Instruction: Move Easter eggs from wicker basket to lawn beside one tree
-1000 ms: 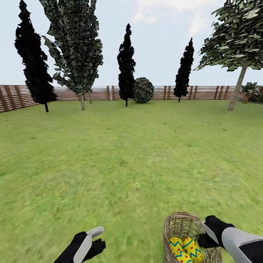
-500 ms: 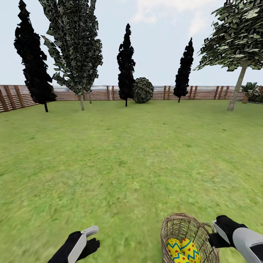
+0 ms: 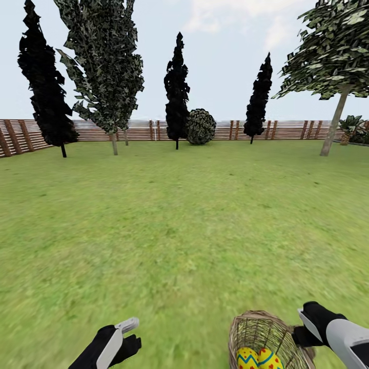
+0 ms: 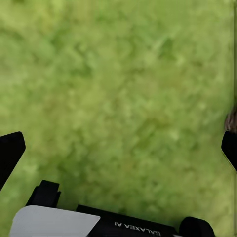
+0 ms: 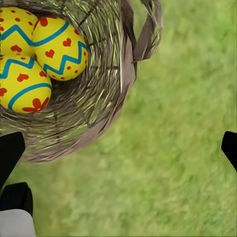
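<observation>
We are looking over the lawn, a wide green expanse running back to the wooden fence of the garden.

Trees: we are seeing a tall tree with a bare leaning trunk standing far off at the right, a second leafy tree at the left, three dark conical trees along the fence, and a round bush beside the middle one.

Wicker basket: it is sitting on the grass at the near right, just beside the right hand, which is hovering at its outer rim, beside the handle.

Easter eggs: in the right wrist view we are counting three yellow eggs lying together in the basket's bowl, touching one another, off to one side of the right hand's fingers.

Right hand: its fingers are standing wide apart, holding nothing.

Left hand: it is hanging over bare grass, well apart from the basket, fingers spread and empty.
</observation>
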